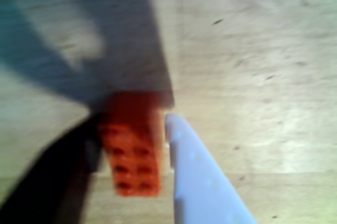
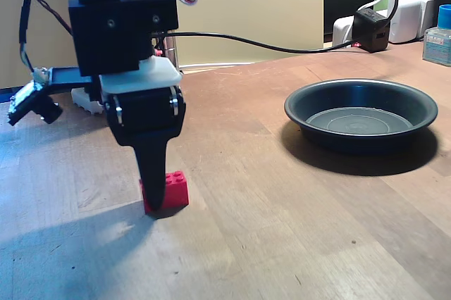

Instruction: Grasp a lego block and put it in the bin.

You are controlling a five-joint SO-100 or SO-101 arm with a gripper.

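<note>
"Where is the lego block (image 2: pixel 168 191)?"

"On the wooden table (image 2: pixel 268 229), between the gripper (image 1: pixel 134 145) fingers. They sit on both long sides, but I cannot tell if they squeeze it yet."

"Is it hard to hold?"

"Probably not. It looks light, stiff and smooth. Pinch its flat sides. The bin (image 2: pixel 361 113) is far off."

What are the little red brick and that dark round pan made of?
The lego block looks like glossy moulded plastic: bright uniform red, with studs showing in the wrist view. The bin seems dark metal, judging by its thin flared rim and soft sheen.
</note>
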